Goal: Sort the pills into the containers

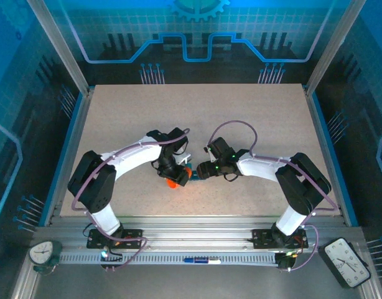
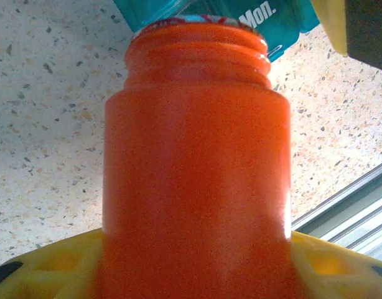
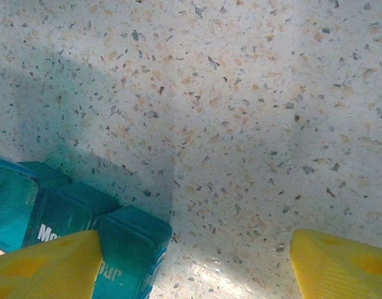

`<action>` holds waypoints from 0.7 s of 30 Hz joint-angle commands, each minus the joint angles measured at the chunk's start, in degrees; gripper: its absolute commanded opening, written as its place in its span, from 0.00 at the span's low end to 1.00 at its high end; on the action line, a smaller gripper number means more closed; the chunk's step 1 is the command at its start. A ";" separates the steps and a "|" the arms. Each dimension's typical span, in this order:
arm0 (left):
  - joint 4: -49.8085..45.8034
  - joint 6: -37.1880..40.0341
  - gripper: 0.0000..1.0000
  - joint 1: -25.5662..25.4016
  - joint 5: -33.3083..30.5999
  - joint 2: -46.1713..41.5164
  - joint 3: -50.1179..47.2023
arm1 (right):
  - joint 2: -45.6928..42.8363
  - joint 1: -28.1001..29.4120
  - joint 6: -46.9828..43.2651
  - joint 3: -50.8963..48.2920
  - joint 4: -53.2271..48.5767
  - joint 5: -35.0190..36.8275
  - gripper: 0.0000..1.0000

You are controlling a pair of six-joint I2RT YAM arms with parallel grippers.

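My left gripper (image 1: 171,173) is shut on an orange bottle (image 1: 172,182) near the table's middle front. In the left wrist view the uncapped bottle (image 2: 197,174) sits between the yellow fingers (image 2: 48,268), its threaded mouth pointing at the teal containers (image 2: 284,25). The containers (image 1: 192,179) lie on the table between the two grippers. My right gripper (image 1: 200,171) stands open just right of them. In the right wrist view its left finger (image 3: 48,268) overlaps the end cell of the containers (image 3: 125,240), and bare table lies between the fingers. The pills are hidden.
The speckled tabletop (image 1: 197,118) stretches behind and beside both arms. A metal rail (image 2: 346,212) runs along the near edge. Part of the right gripper's finger (image 2: 359,25) shows close to the bottle's mouth.
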 commanded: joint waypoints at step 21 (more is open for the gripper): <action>-6.11 2.51 0.00 0.45 2.44 3.49 4.40 | 0.80 0.85 0.35 -1.88 -0.97 0.90 0.80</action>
